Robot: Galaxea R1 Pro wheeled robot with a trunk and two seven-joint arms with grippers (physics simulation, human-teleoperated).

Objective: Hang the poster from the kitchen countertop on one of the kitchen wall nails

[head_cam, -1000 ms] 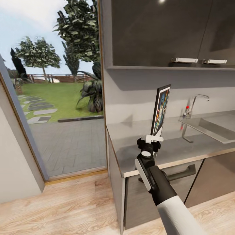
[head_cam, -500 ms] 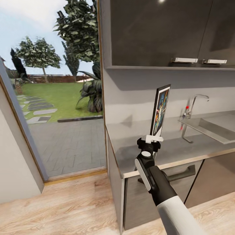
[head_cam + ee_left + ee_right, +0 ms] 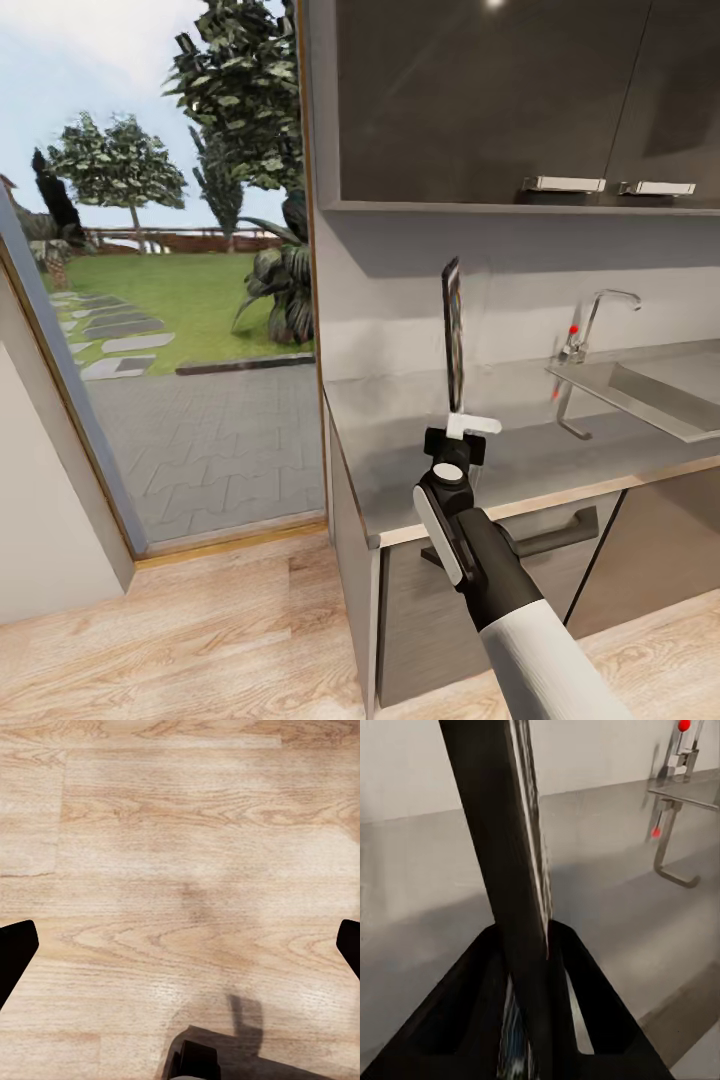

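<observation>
**Poster lifted, nail not yet reached**

With the poster [image 3: 454, 335] clamped at its lower edge, the right gripper [image 3: 462, 432] holds it upright above the kitchen countertop [image 3: 400, 455], clear of the slab as far as the head view tells. The pick-up therefore looks done; what is left, by that judgement, is the carry to a wall nail and the hanging itself, and no nail can be made out on the pale wall behind the counter. The poster stands edge-on to the head camera, so it reads as a thin dark strip with a faint glint of colour. In the right wrist view its black frame [image 3: 502, 870] rises between the two dark, wedge-shaped fingers [image 3: 472, 1020], which press on either side. The countertop is smooth matte grey with a pale front edge; a chrome tap [image 3: 598, 318] curves over the inset sink [image 3: 650, 395], and glossy dark cabinets [image 3: 480, 100] hang above. The left gripper [image 3: 180, 945] hangs over light wood-grain floor [image 3: 180, 817], its black fingertips spread wide and holding nothing.
</observation>
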